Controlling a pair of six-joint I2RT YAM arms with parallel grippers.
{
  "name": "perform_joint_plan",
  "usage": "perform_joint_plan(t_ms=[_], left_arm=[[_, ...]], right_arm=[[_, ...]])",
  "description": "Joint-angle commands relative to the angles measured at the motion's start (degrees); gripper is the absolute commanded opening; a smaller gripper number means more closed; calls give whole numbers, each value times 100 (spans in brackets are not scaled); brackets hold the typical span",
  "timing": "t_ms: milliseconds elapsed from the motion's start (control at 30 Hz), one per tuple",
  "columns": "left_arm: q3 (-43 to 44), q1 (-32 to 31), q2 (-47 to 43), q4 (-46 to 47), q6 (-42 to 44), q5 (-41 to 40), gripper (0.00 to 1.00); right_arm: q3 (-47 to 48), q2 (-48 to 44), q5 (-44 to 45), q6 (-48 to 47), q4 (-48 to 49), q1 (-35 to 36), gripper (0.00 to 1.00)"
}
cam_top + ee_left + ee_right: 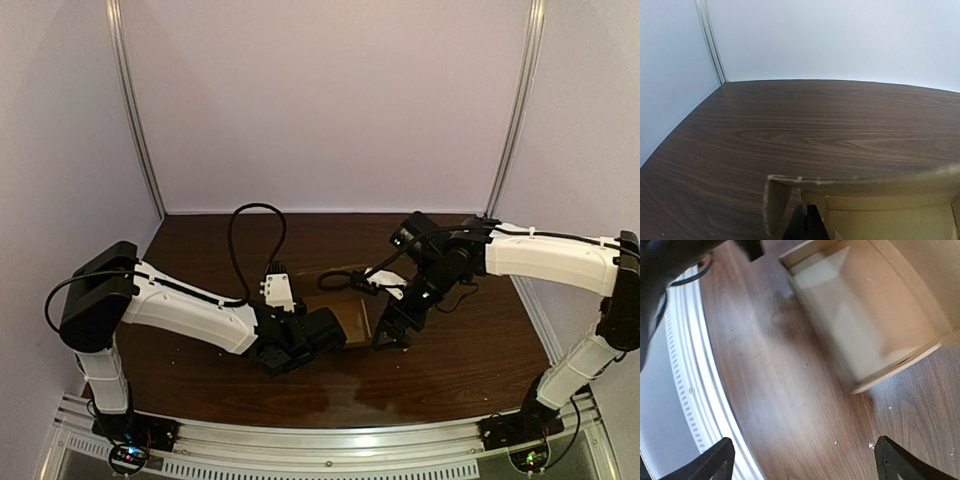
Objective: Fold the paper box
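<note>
The brown paper box (352, 318) sits open-topped in the middle of the table between both arms. My left gripper (325, 328) is at its left wall. In the left wrist view that gripper (807, 220) is shut on the box (880, 187) wall near a corner, with a side flap (775, 205) hanging just left of the black fingers. My right gripper (392, 335) hovers at the box's right near corner. In the right wrist view it (807, 465) is wide open over bare wood, with the box (865, 325) above it and nothing between its fingertips (720, 460).
A black cable (250, 240) loops behind the left arm. The slotted metal rail (685, 365) runs along the table's near edge, close to my right gripper. White walls and upright metal strips (135, 110) enclose the table. Small white specks (871, 445) lie on the wood.
</note>
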Motion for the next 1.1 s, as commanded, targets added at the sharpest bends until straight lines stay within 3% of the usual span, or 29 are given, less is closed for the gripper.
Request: perform_joint_plan(t_ms=[0,267,367,467,567,700,900,1067], left_arm=[[-172,-7,221,-236,183,568,0],[-220,1,276,281,659,608,0],[-230,-4,317,611,1040,629,0],[-422,10,333,1513,1921,761,0],[-593,47,342,2155,2506,959,0],[-766,50,344,3023,3213,1221,0],[-923,69,338,3929,4190,1592,0],[-1068,236,289,4289,4590,2000,0]], right_arm=[[117,-569,-363,-1268,-1086,-108,100],[-232,-1241,120,-2059,-1558,-537,100],[-257,-1433,-2,-2177,-1256,-1221,100],[-394,-1472,-326,-2318,-599,-2001,100],[-328,-1093,-681,-3476,-601,-2378,99],[-308,-423,-547,-4632,-195,-2408,80],[232,645,-455,-4553,634,-2355,65],[673,1254,-253,-4758,725,-2355,60]])
